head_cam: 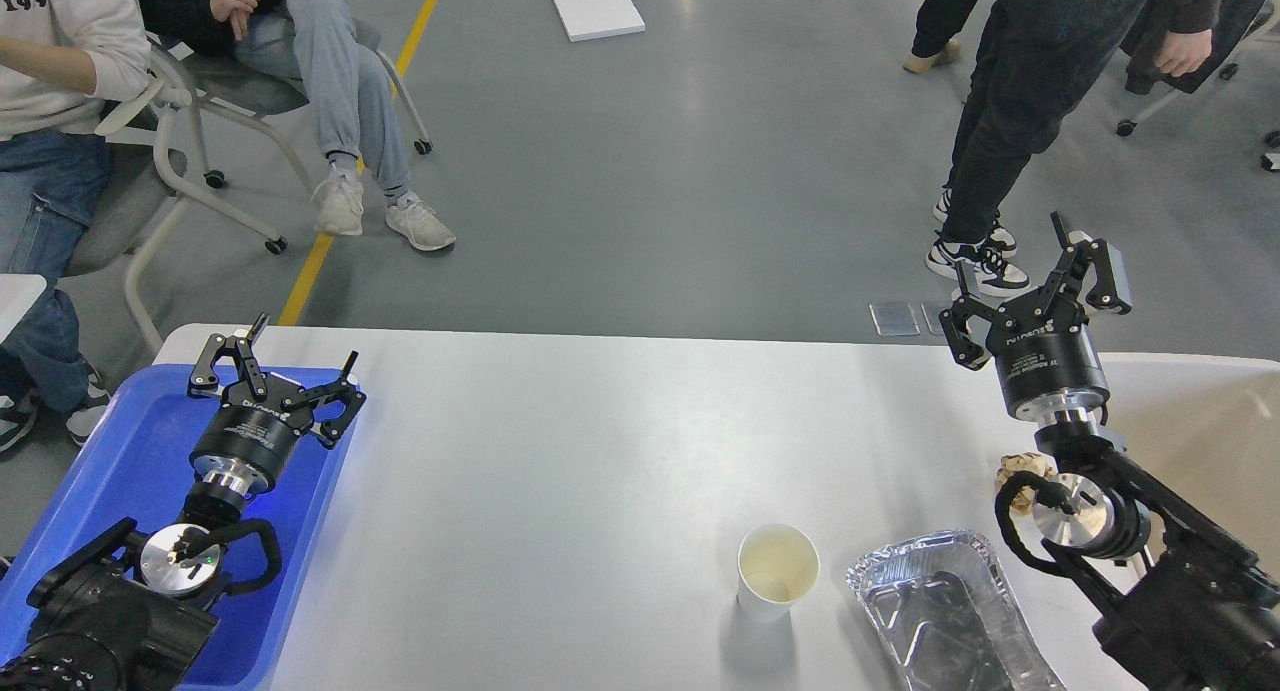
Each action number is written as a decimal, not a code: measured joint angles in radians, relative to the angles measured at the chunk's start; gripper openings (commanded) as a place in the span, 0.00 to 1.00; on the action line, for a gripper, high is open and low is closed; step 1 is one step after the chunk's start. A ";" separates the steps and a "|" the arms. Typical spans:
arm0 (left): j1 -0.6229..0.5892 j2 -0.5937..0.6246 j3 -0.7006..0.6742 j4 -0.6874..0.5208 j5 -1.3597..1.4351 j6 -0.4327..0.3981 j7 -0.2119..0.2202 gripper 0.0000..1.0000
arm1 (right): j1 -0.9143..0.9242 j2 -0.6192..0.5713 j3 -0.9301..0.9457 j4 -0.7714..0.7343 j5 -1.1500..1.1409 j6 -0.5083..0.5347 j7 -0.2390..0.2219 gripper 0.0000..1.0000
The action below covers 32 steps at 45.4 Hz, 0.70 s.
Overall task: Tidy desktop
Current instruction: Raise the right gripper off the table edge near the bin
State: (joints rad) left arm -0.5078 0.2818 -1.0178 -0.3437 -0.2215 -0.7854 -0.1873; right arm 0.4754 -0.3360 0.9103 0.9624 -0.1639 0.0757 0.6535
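Observation:
The desktop (560,451) is a wide white-grey tabletop filling the lower view. On it stand a white paper cup (777,571), upright and empty-looking, and a crinkled foil tray (940,611) just right of it. A crumpled brownish wad (1022,468) lies partly hidden behind my right arm. My left gripper (283,361) hovers open over the blue tray (120,471) at the left edge, holding nothing. My right gripper (1035,286) is raised above the desktop's far right corner, fingers spread open and empty.
A beige bin (1200,421) sits at the right end of the desktop. Beyond the far edge, two people sit on wheeled chairs (200,151) at the left and a person stands (1000,121) at the right. A white board (594,4) lies on the floor.

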 measured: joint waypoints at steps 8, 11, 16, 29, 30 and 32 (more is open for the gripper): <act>0.000 0.000 0.000 0.000 0.000 0.000 0.000 1.00 | 0.002 -0.001 0.000 -0.006 0.000 0.001 0.000 1.00; 0.000 0.000 0.000 0.000 0.000 0.000 -0.001 1.00 | 0.002 -0.001 0.000 -0.007 0.000 0.001 0.000 1.00; 0.000 0.000 0.001 0.000 0.000 0.000 -0.001 1.00 | 0.001 -0.001 0.000 -0.010 0.000 0.002 0.000 1.00; 0.000 0.000 0.001 0.000 0.001 0.000 -0.001 1.00 | 0.001 -0.001 0.000 -0.021 0.000 0.002 0.000 1.00; 0.000 0.000 0.001 0.000 0.001 0.000 -0.001 1.00 | 0.001 -0.001 0.000 -0.022 0.000 0.002 0.000 1.00; 0.000 0.000 0.001 0.000 0.001 0.000 -0.001 1.00 | 0.001 -0.002 0.001 -0.024 0.000 0.002 0.000 1.00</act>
State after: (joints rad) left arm -0.5078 0.2819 -1.0170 -0.3436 -0.2209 -0.7854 -0.1887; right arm 0.4762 -0.3383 0.9109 0.9382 -0.1641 0.0775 0.6535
